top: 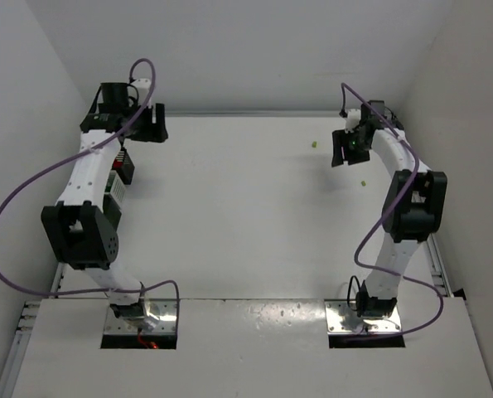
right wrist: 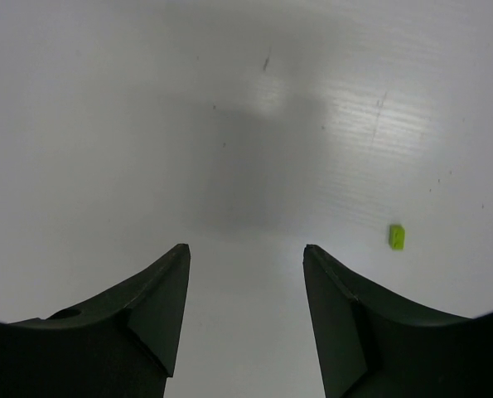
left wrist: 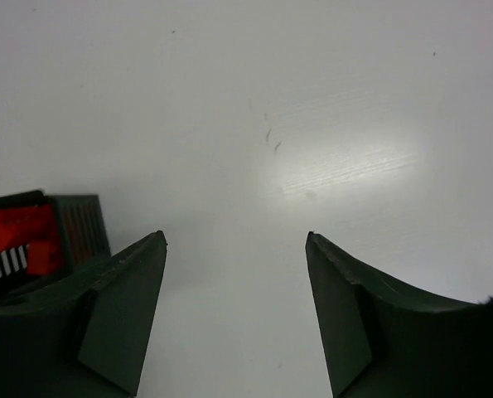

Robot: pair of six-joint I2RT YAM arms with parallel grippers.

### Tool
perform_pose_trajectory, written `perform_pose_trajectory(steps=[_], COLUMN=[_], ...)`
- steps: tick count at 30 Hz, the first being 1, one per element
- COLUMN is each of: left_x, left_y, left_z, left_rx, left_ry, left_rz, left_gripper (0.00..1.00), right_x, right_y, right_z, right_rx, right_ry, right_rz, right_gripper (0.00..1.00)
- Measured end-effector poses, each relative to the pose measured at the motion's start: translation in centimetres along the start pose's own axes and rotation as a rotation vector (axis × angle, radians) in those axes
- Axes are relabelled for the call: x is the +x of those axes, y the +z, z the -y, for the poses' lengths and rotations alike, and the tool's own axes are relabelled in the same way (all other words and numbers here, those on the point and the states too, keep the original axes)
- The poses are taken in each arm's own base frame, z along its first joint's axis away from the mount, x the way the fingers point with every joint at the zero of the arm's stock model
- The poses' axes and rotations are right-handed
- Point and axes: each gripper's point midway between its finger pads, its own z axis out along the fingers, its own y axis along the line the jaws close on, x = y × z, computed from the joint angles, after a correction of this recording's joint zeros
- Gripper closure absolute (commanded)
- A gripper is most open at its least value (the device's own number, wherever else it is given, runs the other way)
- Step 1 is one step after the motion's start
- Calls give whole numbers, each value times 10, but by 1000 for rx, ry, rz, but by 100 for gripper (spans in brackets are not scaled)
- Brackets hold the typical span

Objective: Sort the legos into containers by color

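Right claw [right wrist: 246, 247] spread | left claw [left wrist: 236, 235] spread | lego [right wrist: 396, 236] tiny, boxy, bright yellow-green

A white tabletop [top: 229, 224] sits enclosed by plain white walls [top: 254, 50] at the back and both sides; soft glare [left wrist: 345, 166] marks its surface.
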Motion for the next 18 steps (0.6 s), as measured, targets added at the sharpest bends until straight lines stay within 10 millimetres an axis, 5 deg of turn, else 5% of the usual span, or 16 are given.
perform_pose_trajectory(steps=[2, 5, 13, 18], left_x=[-6, -10, -40, -24], left_y=[18, 35, 43, 51], left_z=[13, 27, 41, 38], left_rx=[8, -1, -21, -42], left_ry=[-4, -15, -34, -58], left_rz=[1, 13, 133, 111], left_gripper=[21, 0, 0, 0], right_x=[-11, -29, -63, -77], right_y=[15, 34, 80, 109], right_z=[2, 3, -14, -26], right_rx=[-4, -17, -24, -2], right_ry=[12, 35, 44, 39], right_rz=[7, 32, 83, 103], right_gripper=[43, 43, 43, 40])
